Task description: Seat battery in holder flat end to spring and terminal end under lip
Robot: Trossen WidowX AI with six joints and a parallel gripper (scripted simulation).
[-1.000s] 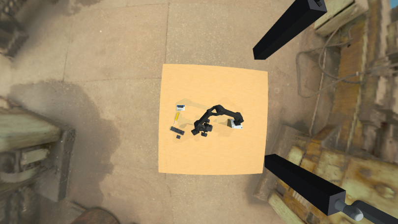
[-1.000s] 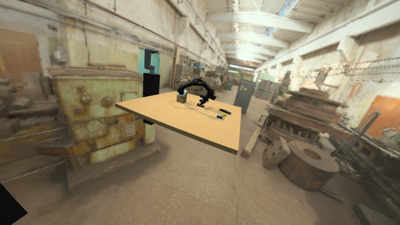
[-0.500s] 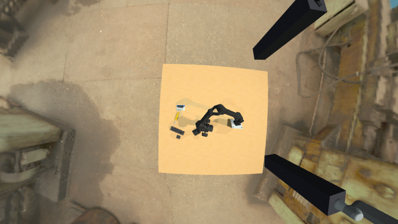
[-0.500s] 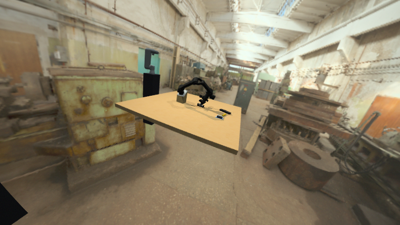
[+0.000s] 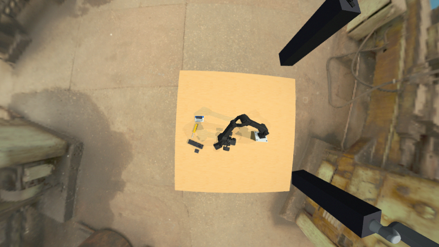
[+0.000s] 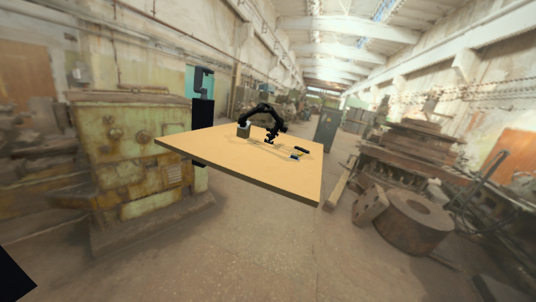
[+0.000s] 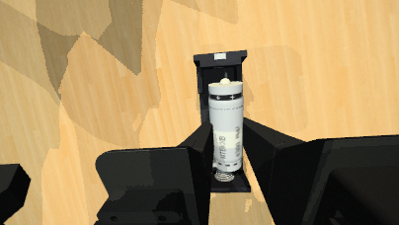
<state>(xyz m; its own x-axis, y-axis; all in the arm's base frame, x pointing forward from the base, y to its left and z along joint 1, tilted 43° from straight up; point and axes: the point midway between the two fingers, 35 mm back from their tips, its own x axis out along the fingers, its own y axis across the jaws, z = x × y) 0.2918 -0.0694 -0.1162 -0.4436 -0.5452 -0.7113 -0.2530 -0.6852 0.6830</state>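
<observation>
In the wrist view a white battery (image 7: 226, 115) is gripped along its sides, its terminal end toward the top of the view. The black holder (image 7: 219, 60) lies under it on the table. The battery's flat end is by the coil spring (image 7: 224, 176) at the holder's near end. The terminal end stands short of the far end wall, with a dark gap between them. The battery looks raised above the holder's floor; how far is hard to tell. My gripper (image 7: 225, 123) is shut on the battery. In the top and exterior views the battery is hidden or too small to make out.
On the wooden table (image 5: 233, 174) (image 6: 239, 165), beyond the gripper, are a long black object (image 5: 195, 143) (image 6: 301, 150), a small dark block (image 5: 196, 150), a yellow tool (image 5: 195, 128) (image 6: 300, 153) and a blue and white item (image 5: 199, 118) (image 6: 294, 157).
</observation>
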